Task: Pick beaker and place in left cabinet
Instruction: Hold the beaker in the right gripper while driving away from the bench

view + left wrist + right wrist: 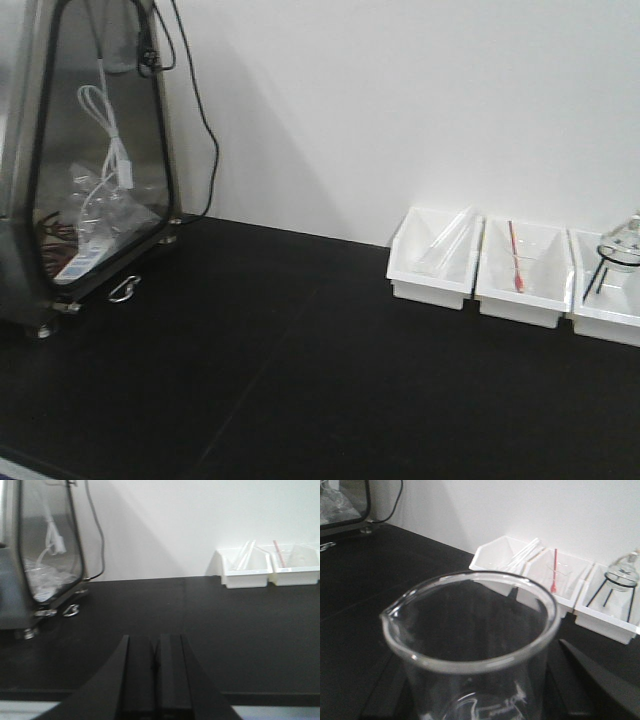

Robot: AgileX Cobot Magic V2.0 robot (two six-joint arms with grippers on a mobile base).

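The beaker [475, 666], clear glass with a pour spout at its left and white print low on its wall, fills the right wrist view. My right gripper [476, 655] is shut on it, one dark finger [600, 677] showing on the right and the other mostly hidden behind the glass. It hangs above the black bench [380, 570]. In the left wrist view my left gripper [154, 641] is shut with nothing in it, held level well above the bench's height. The left cabinet is out of view. Neither gripper shows in the front view.
A steel-framed glass-fronted chamber [90, 160] holding a white cable stands at the bench's far left, with a black cable [207, 135] behind it. Three white trays [432, 280] line the back right wall. One holds a red rod [514, 255], another a round flask on a tripod [622, 245].
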